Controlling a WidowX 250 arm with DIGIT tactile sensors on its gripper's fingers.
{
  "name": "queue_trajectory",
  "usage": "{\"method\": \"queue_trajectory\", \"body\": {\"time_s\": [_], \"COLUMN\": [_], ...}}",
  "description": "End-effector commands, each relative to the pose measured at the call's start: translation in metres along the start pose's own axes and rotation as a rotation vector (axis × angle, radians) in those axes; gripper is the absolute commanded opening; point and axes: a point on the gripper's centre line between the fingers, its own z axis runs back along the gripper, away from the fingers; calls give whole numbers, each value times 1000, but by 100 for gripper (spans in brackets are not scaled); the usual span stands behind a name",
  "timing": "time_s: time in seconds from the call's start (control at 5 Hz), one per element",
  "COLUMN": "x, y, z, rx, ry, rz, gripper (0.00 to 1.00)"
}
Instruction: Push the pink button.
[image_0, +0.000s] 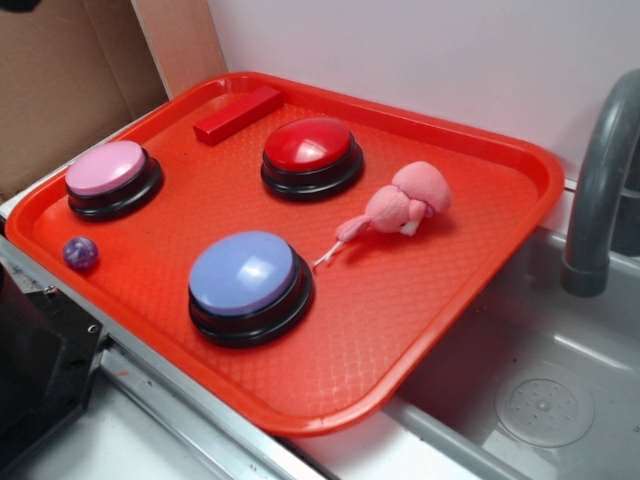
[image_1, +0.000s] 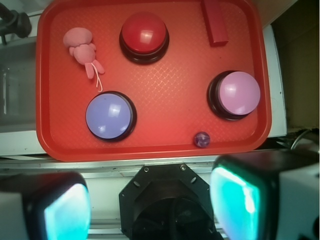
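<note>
Pink button (image_0: 106, 168) sits on the red tray (image_0: 420, 300), in the tray's corner nearest the cardboard wall (image_0: 60, 80), its pale pink dome resting on a black base. Nothing touches it. Using this button as the landmark: the small purple marbled ball (image_0: 81, 252) lies just beside it, toward the tray's front rim; the red rectangular block (image_0: 238, 114) lies near it along the back rim, tilted at an angle to that rim; the red button (image_0: 311, 145) stands farther along, past the block; the lavender-blue button (image_0: 245, 272), the same size as the other two, stands well apart from it toward the front edge. The pink plush flamingo (image_0: 400, 208) lies on its side farthest from the pink button, between the red and lavender-blue buttons and touching neither, its thin legs pointing toward the lavender-blue one.

In the wrist view the pink button (image_1: 238, 93) appears above the right finger, with the ball (image_1: 201, 139) below and left of it, by the tray's rim (image_1: 150, 154). The gripper (image_1: 150, 200) hangs off the tray, on the ball's side of the pink button, its two fingers (image_1: 235, 197) spread wide apart with nothing between them.

A grey sink (image_0: 540, 390) and a faucet (image_0: 600, 190) lie beyond the tray's far end, well apart from the pink button.
</note>
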Motion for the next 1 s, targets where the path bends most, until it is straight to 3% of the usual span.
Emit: {"method": "queue_trajectory", "body": {"time_s": [0.0, 0.2, 0.4, 0.6, 0.8], "x": [0, 27, 45, 44, 38], "y": [0, 33, 61, 102, 136], "z": [0, -31, -55, -78, -99], "rx": [0, 56, 86, 130, 159], "ry": [0, 8, -62, -104, -98], "rz": [0, 102, 183, 306, 322], "gripper": [100, 100, 100, 100, 100]}}
